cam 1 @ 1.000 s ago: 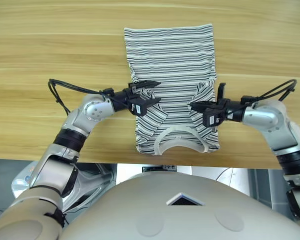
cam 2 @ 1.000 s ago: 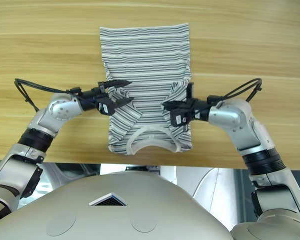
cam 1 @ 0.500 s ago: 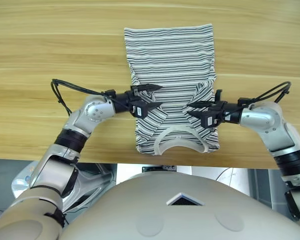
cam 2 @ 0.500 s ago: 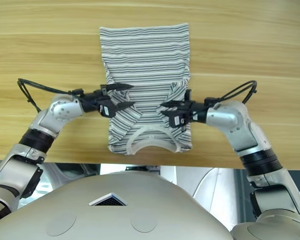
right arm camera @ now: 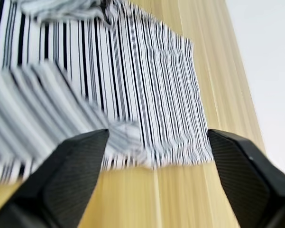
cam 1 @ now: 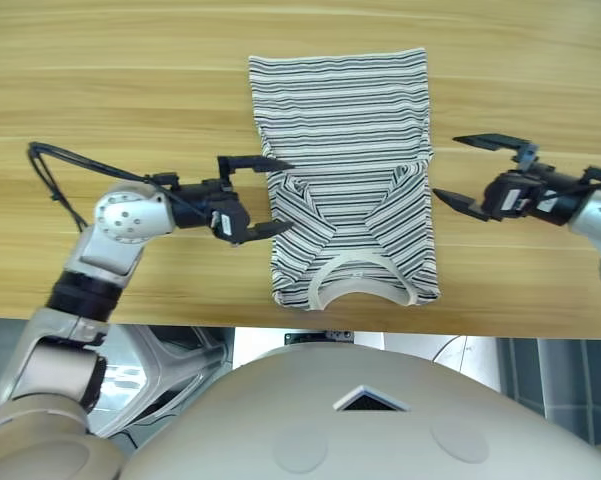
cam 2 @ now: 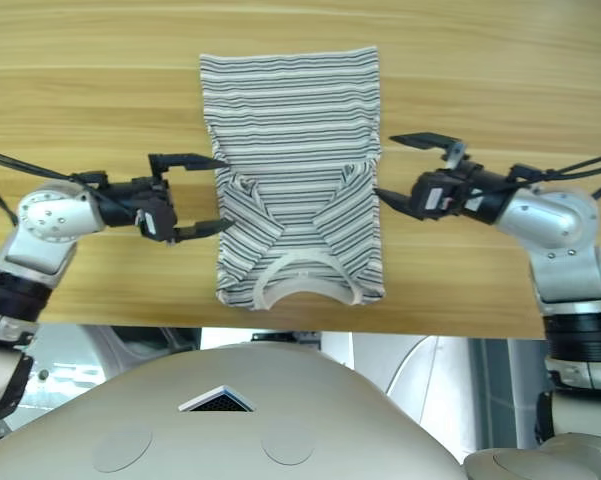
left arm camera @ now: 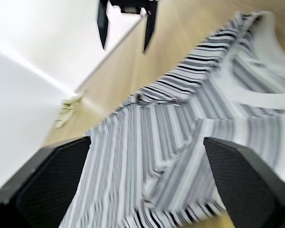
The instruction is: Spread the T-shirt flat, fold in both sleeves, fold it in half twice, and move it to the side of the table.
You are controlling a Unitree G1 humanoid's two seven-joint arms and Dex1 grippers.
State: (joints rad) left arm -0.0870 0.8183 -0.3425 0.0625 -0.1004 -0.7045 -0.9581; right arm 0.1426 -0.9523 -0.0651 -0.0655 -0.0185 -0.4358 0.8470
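T-shirt [cam 1: 345, 150] lies flat at the middle of the wooden table [cam 1: 110, 90], with the hem toward 12 o'clock and the pale collar band [cam 1: 360, 282] toward 6 o'clock, close to the table's edge. It is soft cloth with thin black and white stripes. Both sleeves are folded inward, so the shape is a long rectangle. The left gripper [cam 1: 285, 195] is at the shirt's 9 o'clock edge and the right gripper [cam 1: 446, 166] just beside its 3 o'clock edge. Both have their black fingers spread wide and grasp nothing.

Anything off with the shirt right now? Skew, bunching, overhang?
Nothing serious. The shirt lies flat, sleeves folded in; slight bunching where the sleeve folds start, and the collar sits close to the table's near edge. The left gripper and right gripper are open beside it.
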